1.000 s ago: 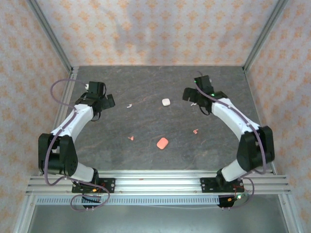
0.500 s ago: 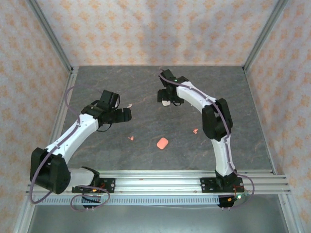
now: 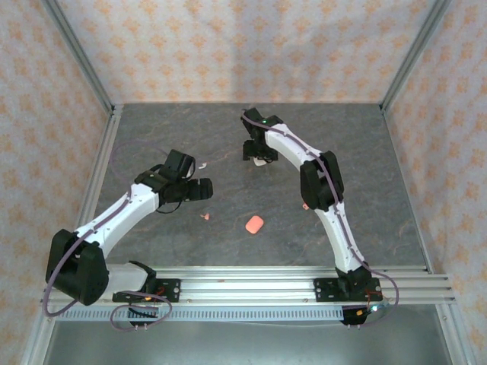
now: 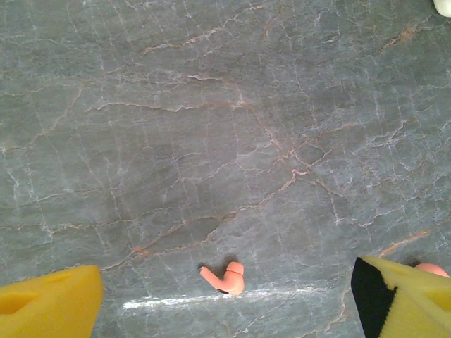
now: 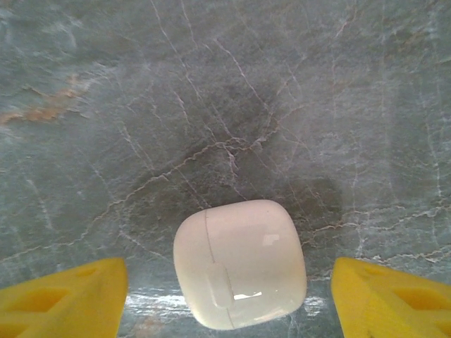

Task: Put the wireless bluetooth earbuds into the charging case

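Coral earbud (image 4: pixel 224 278) below yellow pads (image 4: pixel 49 303)

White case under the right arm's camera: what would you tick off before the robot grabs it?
1. The white case sits between the right gripper's fingers: ok.
2. Right jaws open, with a gap on both sides of the case: ok.
3. Case lid open to take earbuds: not ok, it looks shut.
4. The coral earbud lies below the open left gripper's fingers: ok.
5. Fingers low enough to grip: cannot tell.
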Tool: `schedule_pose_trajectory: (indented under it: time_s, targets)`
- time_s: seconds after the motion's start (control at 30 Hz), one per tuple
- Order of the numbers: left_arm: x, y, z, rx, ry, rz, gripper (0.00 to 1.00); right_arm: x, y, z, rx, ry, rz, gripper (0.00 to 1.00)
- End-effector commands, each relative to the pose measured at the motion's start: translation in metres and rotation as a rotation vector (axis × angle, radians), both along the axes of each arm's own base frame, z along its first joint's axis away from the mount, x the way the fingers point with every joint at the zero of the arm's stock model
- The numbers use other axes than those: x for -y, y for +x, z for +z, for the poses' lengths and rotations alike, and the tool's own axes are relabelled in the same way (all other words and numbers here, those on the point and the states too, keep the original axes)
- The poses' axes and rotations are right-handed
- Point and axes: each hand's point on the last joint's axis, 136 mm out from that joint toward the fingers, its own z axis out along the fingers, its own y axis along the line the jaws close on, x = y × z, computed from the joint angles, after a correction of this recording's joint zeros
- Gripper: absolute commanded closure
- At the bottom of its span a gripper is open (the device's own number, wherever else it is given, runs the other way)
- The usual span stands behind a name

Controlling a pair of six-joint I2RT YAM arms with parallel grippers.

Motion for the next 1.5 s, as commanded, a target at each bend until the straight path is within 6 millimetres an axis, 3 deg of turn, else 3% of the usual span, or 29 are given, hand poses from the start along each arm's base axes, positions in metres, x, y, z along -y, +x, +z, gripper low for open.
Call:
schedule_pose_trajectory:
  time_s: [0.0,0.4,0.6,0.73,0.83,0.97,1.07,1.13,1.3,1.47]
  targets:
    - [0.002,-0.001,-0.008,-0.003,0.004,0.007,0.09,0.007,-0.001,-0.006,-0.024,-0.044,0.013,0.28]
    - [0.006,0.001,-0.014,0.006,0.017,-0.011,0.08,0.009,-0.005,-0.012,-0.051,-0.046,-0.03,0.53]
    - [0.003,-0.005,-0.014,0.027,0.016,-0.012,0.08,0.02,-0.033,0.009,-0.089,-0.011,-0.169,0.55]
    - [0.001,-0.01,-0.018,0.03,0.007,0.006,0.08,0.015,-0.073,0.008,-0.115,0.067,-0.264,0.55]
    - [0.003,-0.013,-0.019,0.028,-0.014,0.013,0.08,0.001,-0.103,-0.002,-0.13,0.16,-0.317,0.52]
    - [0.003,-0.015,-0.018,0.027,-0.014,0.004,0.08,-0.014,-0.125,-0.007,-0.167,0.214,-0.319,0.33]
    - [0.001,-0.017,-0.016,0.021,0.002,-0.006,0.08,-0.024,-0.128,0.009,-0.163,0.268,-0.298,0.26]
    - [-0.001,-0.018,-0.015,0.022,0.009,-0.007,0.08,-0.027,-0.125,0.031,-0.131,0.311,-0.282,0.23]
    - [0.0,-0.019,-0.014,0.035,-0.011,0.006,0.08,-0.016,-0.117,0.071,-0.063,0.337,-0.21,0.21]
    - [0.0,-0.02,-0.018,0.028,-0.012,0.008,0.08,-0.013,-0.118,0.082,-0.033,0.282,0.091,0.21]
